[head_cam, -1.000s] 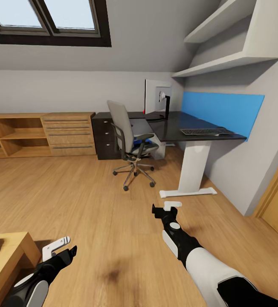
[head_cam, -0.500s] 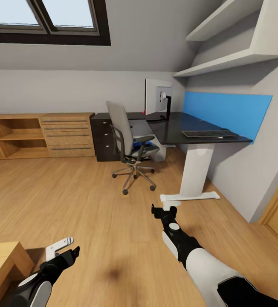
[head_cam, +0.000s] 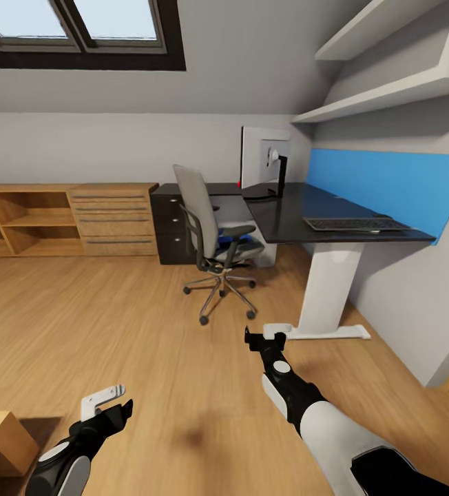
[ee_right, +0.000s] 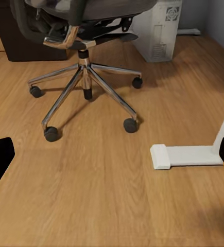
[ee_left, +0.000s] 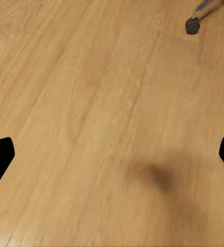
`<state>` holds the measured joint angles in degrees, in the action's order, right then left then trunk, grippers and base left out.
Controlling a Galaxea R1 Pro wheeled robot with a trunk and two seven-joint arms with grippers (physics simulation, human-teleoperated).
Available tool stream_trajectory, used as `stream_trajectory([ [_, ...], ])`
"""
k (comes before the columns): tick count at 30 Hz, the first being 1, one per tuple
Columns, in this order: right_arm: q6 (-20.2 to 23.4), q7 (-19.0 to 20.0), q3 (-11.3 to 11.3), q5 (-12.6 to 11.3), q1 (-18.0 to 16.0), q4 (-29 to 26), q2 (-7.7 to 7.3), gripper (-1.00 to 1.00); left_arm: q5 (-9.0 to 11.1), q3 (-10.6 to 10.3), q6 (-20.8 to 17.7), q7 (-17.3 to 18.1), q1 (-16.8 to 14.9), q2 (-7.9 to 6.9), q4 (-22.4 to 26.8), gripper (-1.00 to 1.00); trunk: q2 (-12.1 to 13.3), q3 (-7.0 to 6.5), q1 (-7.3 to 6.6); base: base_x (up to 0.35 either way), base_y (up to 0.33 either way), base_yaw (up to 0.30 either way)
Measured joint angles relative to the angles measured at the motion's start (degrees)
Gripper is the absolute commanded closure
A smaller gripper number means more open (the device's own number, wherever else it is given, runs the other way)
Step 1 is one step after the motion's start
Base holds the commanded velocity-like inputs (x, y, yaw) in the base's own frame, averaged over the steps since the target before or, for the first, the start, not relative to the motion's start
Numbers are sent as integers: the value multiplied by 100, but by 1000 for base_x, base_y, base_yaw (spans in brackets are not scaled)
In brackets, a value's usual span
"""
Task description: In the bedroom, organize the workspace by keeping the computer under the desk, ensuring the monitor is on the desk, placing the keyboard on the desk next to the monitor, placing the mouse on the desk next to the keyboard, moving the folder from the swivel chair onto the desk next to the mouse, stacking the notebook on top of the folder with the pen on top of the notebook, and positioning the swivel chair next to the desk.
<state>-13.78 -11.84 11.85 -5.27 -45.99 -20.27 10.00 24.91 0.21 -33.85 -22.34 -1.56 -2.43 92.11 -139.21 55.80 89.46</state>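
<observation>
Ahead of my right pincer (head_cam: 260, 339), the monitor (head_cam: 264, 162) and keyboard (head_cam: 357, 224) already sit on the tabletop (head_cam: 286, 213); the computer (ee_right: 158, 28) is beneath. Folder (head_cam: 241, 230) remains on the swivel chair (head_cam: 207, 234). Both pincers, left (head_cam: 107, 406) included, are apart, empty.

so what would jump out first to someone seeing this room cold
Probably the bright blue wall panel behind the black desk, where a monitor and a keyboard sit. Next, the grey swivel chair pulled out on the wood floor left of the desk, and the skylight above.
</observation>
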Motion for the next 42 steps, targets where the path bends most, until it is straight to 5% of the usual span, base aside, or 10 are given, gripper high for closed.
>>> stream_trajectory([
  [12, -286, 0, 68, 322, 0, -11, 0, -100, -1, 0, 6, -1, 0, 0, 1, -100, 0, 0, 0, 317, -5, 1],
  [24, -1254, -5, 63, 353, -1, 14, 0, -100, -2, 5, 9, -5, 0, 0, 0, -100, 0, 0, 0, 324, -12, 0],
  [39, -1298, -316, 58, 333, 0, 19, 0, -100, -3, 29, 8, -1, 0, -2, 1, -100, 0, 0, 0, 314, -39, 0],
  [40, -1259, -685, 76, 337, -1, 23, 0, -100, -2, 105, 6, -12, 1, -7, 1, -100, 0, 0, 1, 123, 0, 0],
  [42, -1181, -763, 81, 337, 0, 23, 0, -100, 2, 178, 4, -11, 0, -5, 1, -100, 0, 0, 2, 65, 0, 0],
])
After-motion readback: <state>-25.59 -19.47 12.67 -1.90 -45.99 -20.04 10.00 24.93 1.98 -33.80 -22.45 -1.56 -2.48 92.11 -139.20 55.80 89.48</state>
